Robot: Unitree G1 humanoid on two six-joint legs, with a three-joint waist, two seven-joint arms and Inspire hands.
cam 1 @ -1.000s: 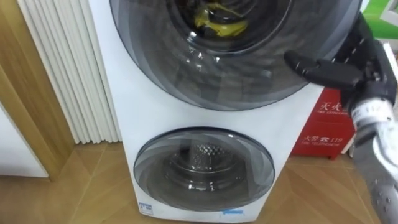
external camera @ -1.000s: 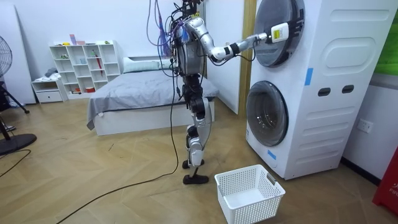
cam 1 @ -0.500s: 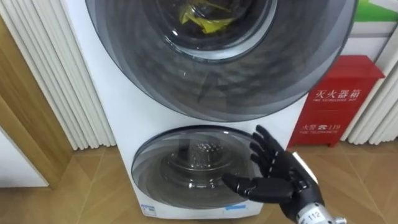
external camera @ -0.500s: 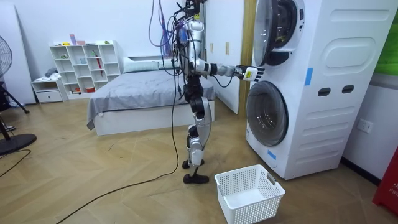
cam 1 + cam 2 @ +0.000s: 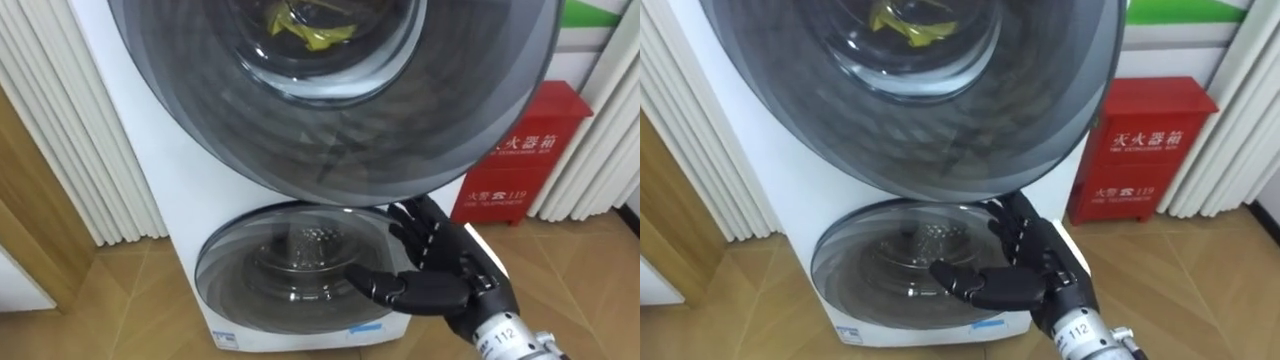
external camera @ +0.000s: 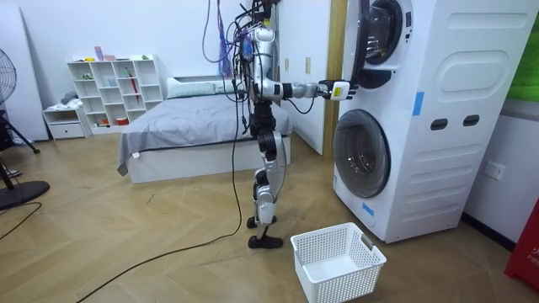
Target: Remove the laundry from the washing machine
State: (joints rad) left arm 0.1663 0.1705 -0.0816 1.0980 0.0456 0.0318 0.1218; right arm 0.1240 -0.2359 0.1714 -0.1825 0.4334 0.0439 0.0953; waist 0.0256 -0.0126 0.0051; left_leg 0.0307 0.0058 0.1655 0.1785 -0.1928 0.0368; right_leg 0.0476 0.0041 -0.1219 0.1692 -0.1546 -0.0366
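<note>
A white stacked washing machine [image 6: 438, 118] stands before me, and I stand facing its front. Behind the dark glass of the upper door [image 5: 340, 140] lies a yellow cloth [image 5: 300, 25] inside the drum. That door stands well open, its rim overlapping the top of the lower door [image 5: 270, 270]. My right hand [image 5: 430, 280] hovers open before the lower door's right side, fingers spread and thumb pointing left, holding nothing. In the room view the same right hand [image 6: 341, 88] reaches toward the machine at about the seam between the two doors.
A red box [image 5: 515, 160] stands on the floor to the right of the machine. White ribbed slats [image 5: 60, 120] and a wooden frame lie to its left. A white laundry basket [image 6: 337, 263] sits on the wood floor beside my feet.
My right hand has dropped from the upper door's right edge to in front of the lower door. The upper door's rim now overlaps the lower door. The view has shifted.
</note>
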